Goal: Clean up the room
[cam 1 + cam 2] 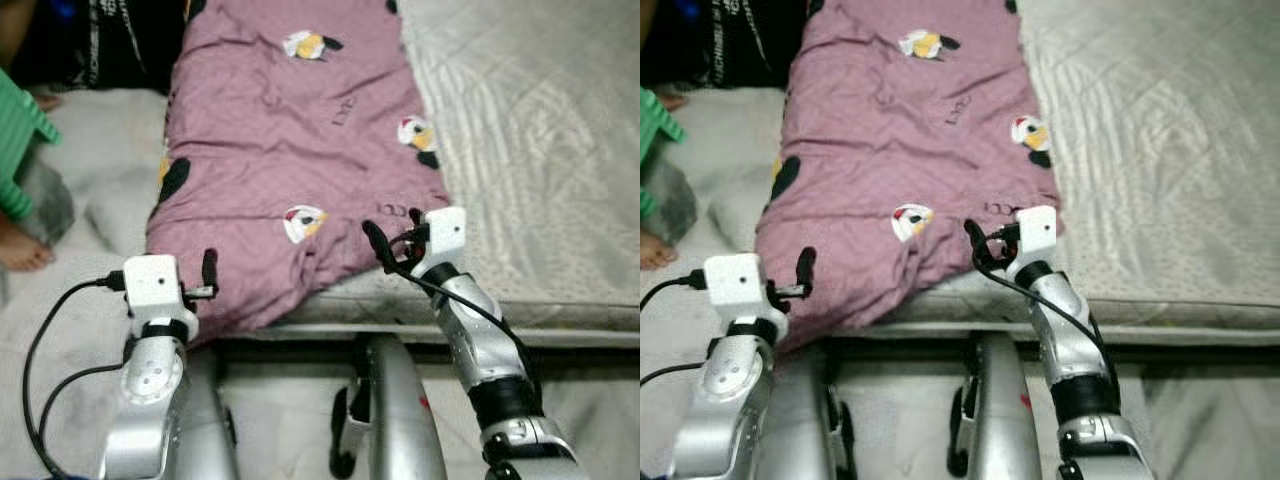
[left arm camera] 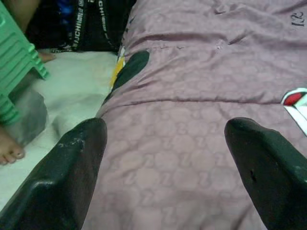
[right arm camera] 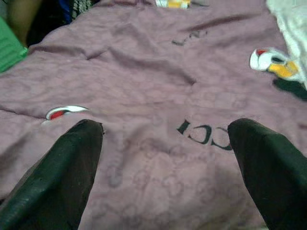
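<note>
A mauve blanket [image 1: 290, 150] printed with small birds lies lengthwise on the bed, its near end hanging a little over the front edge. My left gripper [image 2: 165, 129] is open at the blanket's near left corner, fingers spread just above the cloth. My right gripper [image 3: 165, 127] is open at the near right corner, by the black lettering [image 3: 206, 135] on the cloth. Neither gripper holds the fabric. In the left eye view the left gripper [image 1: 205, 280] and the right gripper [image 1: 385, 250] are above the bed's front edge.
A pale quilted mattress cover [image 1: 530, 150] spreads to the right of the blanket. On the left are a green plastic stool [image 1: 20, 130], a person's bare foot [image 1: 20, 250] and dark bags [image 1: 110, 40] on a light floor covering.
</note>
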`<state>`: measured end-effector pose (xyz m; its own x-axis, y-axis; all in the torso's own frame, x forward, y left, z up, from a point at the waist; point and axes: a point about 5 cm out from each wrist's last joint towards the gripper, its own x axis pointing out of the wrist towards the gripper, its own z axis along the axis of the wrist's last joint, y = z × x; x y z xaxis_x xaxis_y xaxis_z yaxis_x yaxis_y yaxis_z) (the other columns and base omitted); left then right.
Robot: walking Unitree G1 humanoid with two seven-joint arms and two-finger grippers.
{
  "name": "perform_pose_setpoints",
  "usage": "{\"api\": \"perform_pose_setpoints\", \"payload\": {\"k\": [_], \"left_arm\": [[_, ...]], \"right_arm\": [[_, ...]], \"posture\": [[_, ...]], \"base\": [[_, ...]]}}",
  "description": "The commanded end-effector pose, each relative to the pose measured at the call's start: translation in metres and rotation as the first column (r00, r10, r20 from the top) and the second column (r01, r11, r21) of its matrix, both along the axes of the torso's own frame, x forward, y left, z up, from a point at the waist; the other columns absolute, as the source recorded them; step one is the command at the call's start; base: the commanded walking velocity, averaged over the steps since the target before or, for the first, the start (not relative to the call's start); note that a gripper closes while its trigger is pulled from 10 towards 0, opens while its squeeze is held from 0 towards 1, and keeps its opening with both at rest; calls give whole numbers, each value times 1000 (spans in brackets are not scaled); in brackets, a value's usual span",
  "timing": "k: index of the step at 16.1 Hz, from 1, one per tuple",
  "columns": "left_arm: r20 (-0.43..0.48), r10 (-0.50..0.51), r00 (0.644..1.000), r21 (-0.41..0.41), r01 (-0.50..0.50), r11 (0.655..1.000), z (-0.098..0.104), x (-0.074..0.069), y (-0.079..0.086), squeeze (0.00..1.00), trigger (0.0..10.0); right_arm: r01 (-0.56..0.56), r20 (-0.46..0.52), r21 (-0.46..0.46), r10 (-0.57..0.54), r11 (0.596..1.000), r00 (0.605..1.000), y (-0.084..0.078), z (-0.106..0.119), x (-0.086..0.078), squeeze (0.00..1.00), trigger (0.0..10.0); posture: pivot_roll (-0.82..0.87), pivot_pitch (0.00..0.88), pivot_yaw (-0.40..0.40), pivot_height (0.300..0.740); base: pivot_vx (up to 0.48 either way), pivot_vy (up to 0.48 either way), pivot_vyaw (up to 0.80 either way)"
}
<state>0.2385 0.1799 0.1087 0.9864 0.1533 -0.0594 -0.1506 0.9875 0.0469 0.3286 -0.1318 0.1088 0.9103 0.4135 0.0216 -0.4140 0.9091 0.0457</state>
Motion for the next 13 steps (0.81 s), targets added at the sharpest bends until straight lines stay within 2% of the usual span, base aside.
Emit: {"api": "perform_pose_setpoints", "payload": {"k": [1, 2, 3, 5, 10, 11, 13], "left_arm": [[-18, 16, 1000, 14, -16, 1000, -2, -5, 4, 0, 10000], [-17, 18, 1000, 20, -17, 1000, -1, -5, 5, 0, 10000], [-14, 16, 1000, 31, -16, 999, 0, -6, 5, 0, 10000], [-10, 14, 1000, 39, -13, 999, 1, -6, 4, 0, 10000], [-8, 11, 1000, 50, -10, 999, 3, -8, 5, 0, 10000], [-8, 6, 1000, 51, -5, 999, 3, -8, 4, 0, 10000], [-2, -7, 1000, 58, 8, 998, 5, -7, 2, 0, 10000]], "right_arm": [[-67, -1, 16, 67, 998, 998, 12, 1, 2, 0, 10000], [-127, 1, 22, 127, 992, 992, 23, 5, 5, 0, 10000], [-208, 10, 9, 207, 978, 978, 42, 10, 8, 0, 10000], [-223, 11, 1, 223, 975, 975, 55, 11, 10, 0, 10000], [-156, -30, 24, 156, 988, 987, 83, 10, 20, 0, 10000], [-127, -65, 13, 128, 992, 990, 88, 7, 23, 0, 10000], [-41, -141, -64, 31, 997, 989, 88, -1, 28, 0, 10000]], "posture": [[102, 240, -95, 556], [107, 241, -94, 556], [108, 241, -93, 556], [120, 242, -93, 556], [133, 253, -95, 556], [135, 255, -94, 556], [139, 255, -94, 556]], "base": [[0, 0, 0], [0, 0, 0], [0, 0, 0], [0, 0, 0], [0, 0, 0], [0, 0, 0], [0, 0, 0]]}}
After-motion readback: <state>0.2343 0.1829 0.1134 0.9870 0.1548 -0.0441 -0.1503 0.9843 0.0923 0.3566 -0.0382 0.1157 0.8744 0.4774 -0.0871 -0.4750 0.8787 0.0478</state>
